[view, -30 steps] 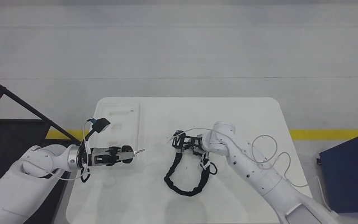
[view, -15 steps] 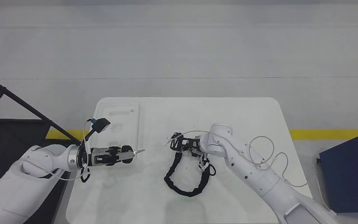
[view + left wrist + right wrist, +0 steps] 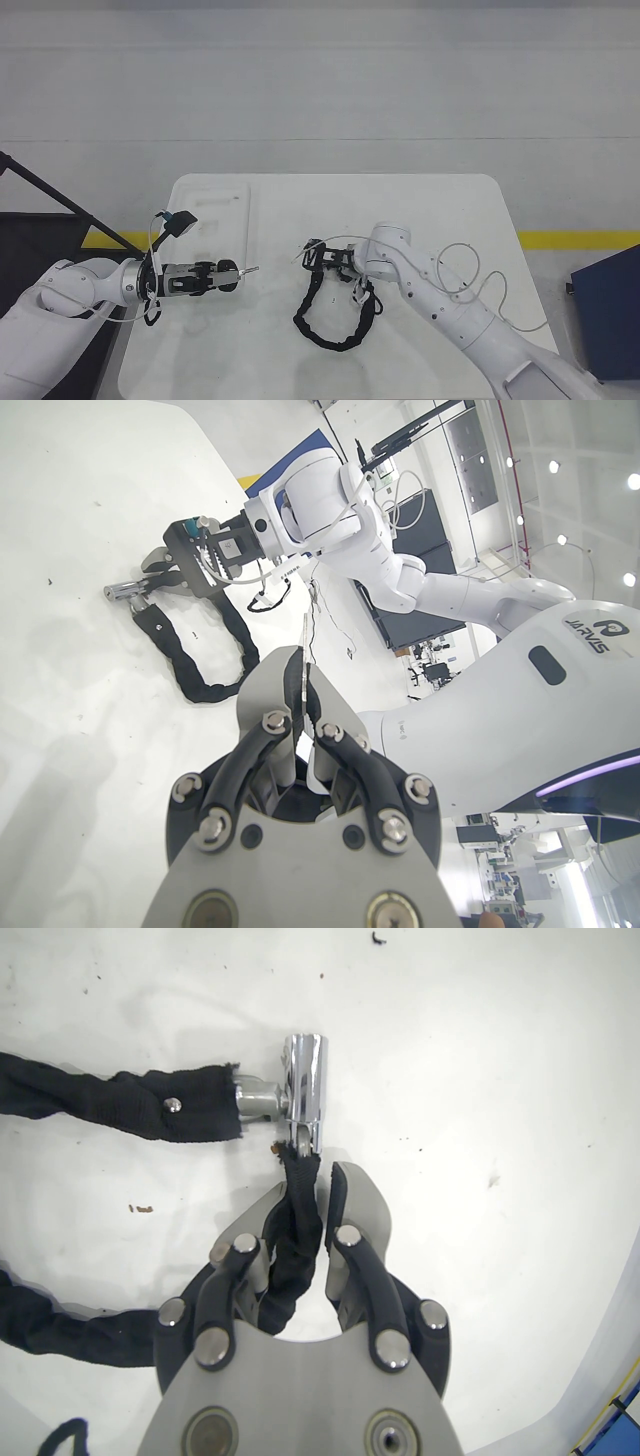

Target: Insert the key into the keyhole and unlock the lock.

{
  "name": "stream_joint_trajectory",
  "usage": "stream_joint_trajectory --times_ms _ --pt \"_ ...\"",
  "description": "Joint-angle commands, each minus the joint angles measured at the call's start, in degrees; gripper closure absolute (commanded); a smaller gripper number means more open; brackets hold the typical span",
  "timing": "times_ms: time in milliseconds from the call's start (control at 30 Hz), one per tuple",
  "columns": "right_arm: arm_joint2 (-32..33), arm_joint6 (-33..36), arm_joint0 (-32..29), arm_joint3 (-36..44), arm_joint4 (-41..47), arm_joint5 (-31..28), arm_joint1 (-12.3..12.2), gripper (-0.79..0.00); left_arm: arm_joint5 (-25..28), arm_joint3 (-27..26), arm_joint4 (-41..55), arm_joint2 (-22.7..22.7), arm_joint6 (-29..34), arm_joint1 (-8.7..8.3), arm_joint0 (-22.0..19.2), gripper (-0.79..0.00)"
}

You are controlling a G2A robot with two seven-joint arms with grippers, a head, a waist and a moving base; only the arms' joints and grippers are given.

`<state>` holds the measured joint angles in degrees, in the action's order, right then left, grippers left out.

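Note:
A black fabric-sleeved chain (image 3: pixel 325 335) lies in a loop on the white table (image 3: pixel 430 205). Its chrome lock cylinder (image 3: pixel 305 1080) (image 3: pixel 302 250) (image 3: pixel 120 590) joins the two ends. My right gripper (image 3: pixel 307 1183) (image 3: pixel 340 264) (image 3: pixel 167 570) is partly open around the chain's sleeve just behind the cylinder. The cylinder's free end points toward the left arm. My left gripper (image 3: pixel 303 680) (image 3: pixel 238 271) hovers to the left of the lock, shut on a thin metal key (image 3: pixel 305 640) (image 3: pixel 250 269). The key's blade sticks out toward the lock, a short gap away.
A flat white plate (image 3: pixel 212 203) lies on the table's far left corner. Thin loose wires (image 3: pixel 320 600) trail beside the right wrist. The table's right half and far side are bare. A dark tripod leg (image 3: pixel 50 195) stands off the left edge.
The right gripper has shifted slightly toward the left arm, carrying the lock's end with it. The left arm and key have stayed still.

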<state>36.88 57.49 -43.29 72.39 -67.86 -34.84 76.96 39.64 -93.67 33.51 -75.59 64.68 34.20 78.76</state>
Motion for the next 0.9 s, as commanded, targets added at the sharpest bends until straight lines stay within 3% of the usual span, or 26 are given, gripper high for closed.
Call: stream_joint_trajectory --times_ms 0,667,867 --pt "-0.1 0.0 0.0 0.1 -0.1 0.1 0.1 -0.231 0.0 0.0 0.0 0.0 0.0 0.00 0.0 0.000" --pt "1.5 0.6 -1.7 3.7 -1.8 -0.8 -0.7 -0.259 0.0 0.0 0.0 0.0 0.0 0.00 0.0 0.000" --pt "0.6 -0.4 -1.1 2.8 -2.5 -1.0 -0.3 -0.326 0.0 0.0 0.0 0.0 0.0 0.00 0.0 0.000"
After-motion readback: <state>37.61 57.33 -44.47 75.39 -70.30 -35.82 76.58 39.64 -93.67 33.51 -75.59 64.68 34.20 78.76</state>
